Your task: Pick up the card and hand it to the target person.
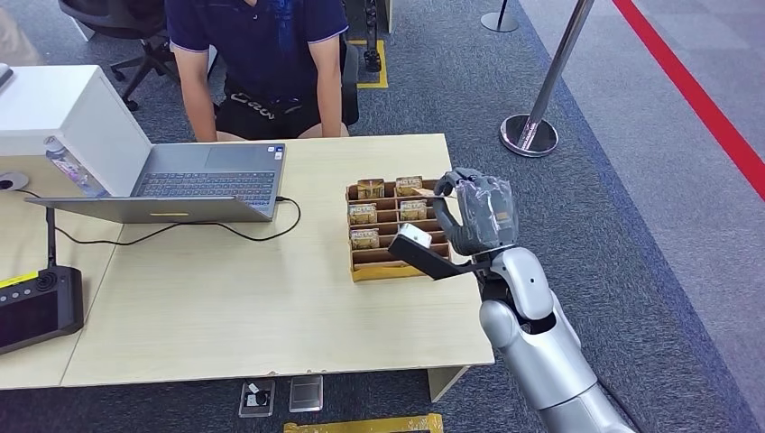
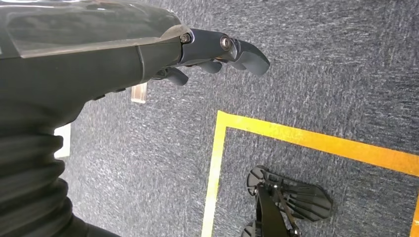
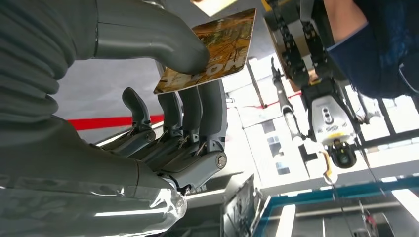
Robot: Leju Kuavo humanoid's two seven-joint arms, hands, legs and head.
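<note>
My right hand (image 1: 478,215) is raised just above the right end of the wooden card box (image 1: 388,269) on the table. It pinches a brown printed card (image 3: 217,49) between the thumb (image 3: 148,34) and the fingers (image 3: 197,108). From the head view just a sliver of the card (image 1: 422,191) pokes out by the thumb tip. The person (image 1: 262,54), in a dark blue shirt, sits behind the far edge of the table, and their sleeve (image 3: 375,44) lies beyond the card. My left hand (image 2: 217,52) hangs over the carpet with fingers loosely spread and holds nothing.
Several more cards stand in the box's slots (image 1: 365,214). An open laptop (image 1: 189,185) with its cable, a white box (image 1: 54,113) and a black controller (image 1: 36,307) occupy the table's left side. A stanchion base (image 1: 530,133) stands on the carpet at the far right.
</note>
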